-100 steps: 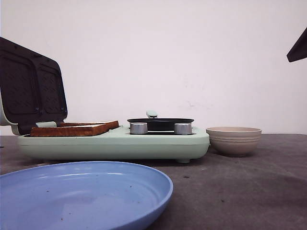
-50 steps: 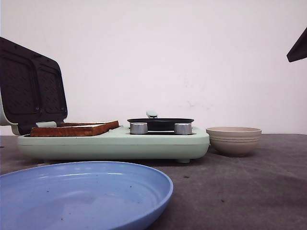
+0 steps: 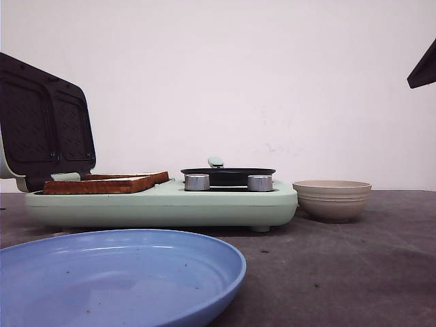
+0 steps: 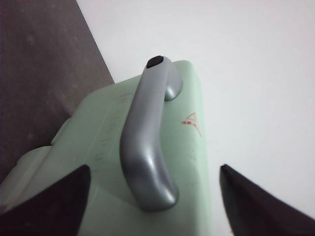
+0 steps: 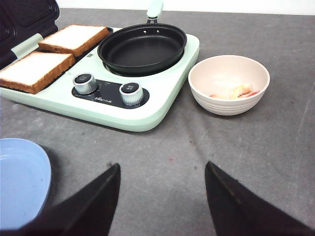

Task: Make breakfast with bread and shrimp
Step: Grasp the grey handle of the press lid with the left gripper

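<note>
Two slices of bread point(image 5: 34, 70) lie side by side on the open sandwich plate of the mint-green breakfast maker point(image 5: 147, 115); they also show edge-on in the front view point(image 3: 102, 183). A few shrimp point(image 5: 241, 91) lie in the beige ribbed bowl point(image 5: 204, 91), right of the maker. My left gripper point(image 4: 153, 169) is open, its fingers on either side of the grey handle point(image 4: 147, 142) on the raised lid's point(image 3: 44, 122) outer face. My right gripper point(image 5: 162, 165) is open and empty above the grey table, in front of the maker and bowl.
An empty black pan point(image 5: 141, 48) sits on the maker's right half behind two silver knobs point(image 5: 129, 93). A blue plate point(image 3: 116, 279) lies at the front left. The bowl point(image 3: 332, 199) stands apart from the maker. A dark part of the right arm point(image 3: 424, 67) shows at top right.
</note>
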Robot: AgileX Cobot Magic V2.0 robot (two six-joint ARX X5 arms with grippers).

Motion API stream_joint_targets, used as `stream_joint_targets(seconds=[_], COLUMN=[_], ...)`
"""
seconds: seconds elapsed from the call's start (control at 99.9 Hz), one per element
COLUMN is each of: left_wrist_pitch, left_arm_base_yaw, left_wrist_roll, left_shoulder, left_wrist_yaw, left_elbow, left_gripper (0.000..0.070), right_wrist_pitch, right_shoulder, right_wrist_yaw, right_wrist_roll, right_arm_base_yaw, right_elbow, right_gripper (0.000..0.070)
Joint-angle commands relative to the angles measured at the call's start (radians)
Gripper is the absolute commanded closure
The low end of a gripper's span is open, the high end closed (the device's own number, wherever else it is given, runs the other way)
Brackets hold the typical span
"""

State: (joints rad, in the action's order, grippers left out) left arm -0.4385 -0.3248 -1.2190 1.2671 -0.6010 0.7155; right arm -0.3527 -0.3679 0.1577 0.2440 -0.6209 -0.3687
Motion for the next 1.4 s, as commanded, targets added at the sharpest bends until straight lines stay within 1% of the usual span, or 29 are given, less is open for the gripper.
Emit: stream_joint_targets(seconds=[0.0,0.05,0.08,0.27,0.3,0.33,0.611,0.761,0.931,1.031,1.061,1.131,1.191,1.341,1.391], left_wrist_pitch=[-0.011,-0.011,-0.011,-0.011,-0.011,-0.011,-0.014,-0.068,-0.108,-0.108,-0.108,-0.11,-0.118,-0.129,-0.129], left_arm_base_yaw=[-0.002,-0.002,-0.002,-0.002,-0.002,-0.002,-0.002,0.005,0.013,0.013,0.013,0.013,0.013,0.013,0.013], left_wrist_roll=[0.005,0.006,0.007,0.009,0.013,0.016,0.026,0.019,0.001,-0.005,-0.004,-0.003,-0.003,-0.001,0.003], left_shoulder=[0.011,0.013,0.013,0.016,0.016,0.017,0.04,0.063,0.083,0.09,0.09,0.09,0.09,0.09,0.09], left_wrist_yaw=[0.003,0.003,0.003,0.004,0.004,0.004,0.008,-0.016,-0.009,-0.009,-0.009,-0.009,-0.009,-0.008,-0.007], left_elbow=[0.015,0.015,0.015,0.015,0.015,0.015,0.015,0.015,0.015,0.016,0.016,0.016,0.016,0.016,0.016], left_gripper=[0.0321,0.0333,0.0359,0.0371,0.0396,0.0404,0.0403,0.0399,0.0398,0.0403,0.0415,0.0476,0.0514,0.0579,0.0627], right_wrist_pitch=[0.016,0.016,0.016,0.016,0.016,0.016,0.015,0.015,0.015,0.015,0.015,0.015,0.015,0.015,0.015], right_shoulder=[-0.002,-0.002,-0.002,-0.002,-0.002,-0.002,-0.002,-0.002,-0.002,-0.002,-0.002,-0.002,-0.002,-0.002,-0.002], right_wrist_yaw=[0.0,0.0,0.0,0.0,0.0,0.0,0.0,0.0,0.0,0.0,0.0,0.0,0.0,0.0,0.0], right_wrist_roll=[0.014,0.014,0.014,0.014,0.014,0.014,0.014,0.014,0.014,0.014,0.014,0.014,0.014,0.014,0.014], right_arm_base_yaw=[-0.006,-0.006,-0.006,-0.006,-0.006,-0.006,-0.006,-0.006,-0.006,-0.006,-0.006,-0.006,-0.006,-0.006,-0.006], right_elbow=[-0.003,-0.003,-0.003,-0.003,-0.003,-0.003,-0.003,-0.003,-0.003,-0.003,-0.003,-0.003,-0.003,-0.003,-0.003], right_gripper=[0.0372,0.0372,0.0372,0.0372,0.0372,0.0372,0.0372,0.0372,0.0372,0.0372,0.0372,0.0372,0.0372,0.0372,0.0372])
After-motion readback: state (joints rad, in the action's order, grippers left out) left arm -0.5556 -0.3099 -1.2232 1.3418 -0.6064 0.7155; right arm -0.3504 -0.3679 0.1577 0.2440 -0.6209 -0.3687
